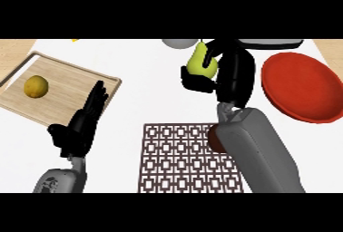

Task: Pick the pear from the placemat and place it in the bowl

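A yellow-green pear is held up near the far edge of the counter, with my right hand curled round it. The hand and pear are well beyond the brown patterned placemat, which lies at the centre front. A red bowl sits to the right of the hand, apart from it. My right forearm covers the placemat's right edge, and a dark red object peeks out from under it. My left hand rests open at the left, fingers straight and pointing up.
A wooden cutting board lies at the far left with a yellow lemon on it. A grey round object and a dark item show at the far edge behind the pear.
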